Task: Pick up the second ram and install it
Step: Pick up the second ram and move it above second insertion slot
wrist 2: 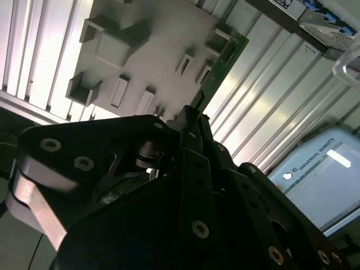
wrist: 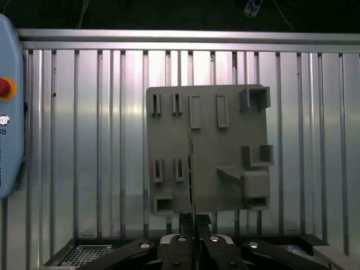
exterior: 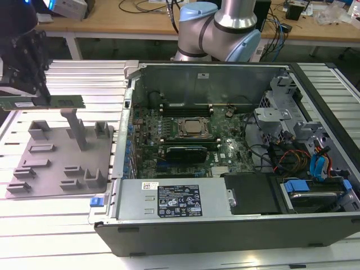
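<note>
While the end effector (exterior: pixel 39 94) is clamping the second ram (exterior: pixel 64 102), the stick is hanging level over a grey tray (exterior: pixel 50 169) lying on the ribbed metal surface (exterior: pixel 84 79) beneath it. An open computer case (exterior: pixel 214 225) is sitting beside it, with a cluttered wooden bench (exterior: pixel 140 22) beyond.

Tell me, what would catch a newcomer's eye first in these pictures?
The big open computer case takes up the middle of the exterior view, its circuit board laid bare. At that view's left, the black gripper holds a green memory stick in the air over a grey tray.
</note>
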### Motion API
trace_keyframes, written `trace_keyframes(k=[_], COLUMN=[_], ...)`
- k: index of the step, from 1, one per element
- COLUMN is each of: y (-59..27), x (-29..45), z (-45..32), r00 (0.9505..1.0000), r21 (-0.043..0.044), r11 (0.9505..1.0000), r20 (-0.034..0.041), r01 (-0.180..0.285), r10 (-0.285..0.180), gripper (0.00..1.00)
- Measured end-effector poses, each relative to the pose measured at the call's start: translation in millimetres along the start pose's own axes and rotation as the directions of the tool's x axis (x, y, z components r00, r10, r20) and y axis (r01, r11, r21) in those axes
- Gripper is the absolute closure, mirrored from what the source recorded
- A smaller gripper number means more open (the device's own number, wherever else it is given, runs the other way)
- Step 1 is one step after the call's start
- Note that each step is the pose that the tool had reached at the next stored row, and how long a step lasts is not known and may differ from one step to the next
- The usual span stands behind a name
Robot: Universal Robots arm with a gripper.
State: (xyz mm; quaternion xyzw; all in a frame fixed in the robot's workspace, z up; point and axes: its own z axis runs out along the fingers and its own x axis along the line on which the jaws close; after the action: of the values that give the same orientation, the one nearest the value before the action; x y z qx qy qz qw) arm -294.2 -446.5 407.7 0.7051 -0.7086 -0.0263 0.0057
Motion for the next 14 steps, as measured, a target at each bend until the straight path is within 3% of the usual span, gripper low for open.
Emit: trace_keyframes(k=[14], y=[-52.0], x=[-0.4], z=[-1.8], r00=[1.0000], r21=[0.0000], r11=[1.0000], r20=[-0.0001], r01=[0.000], r10=[0.000], gripper=[0.89])
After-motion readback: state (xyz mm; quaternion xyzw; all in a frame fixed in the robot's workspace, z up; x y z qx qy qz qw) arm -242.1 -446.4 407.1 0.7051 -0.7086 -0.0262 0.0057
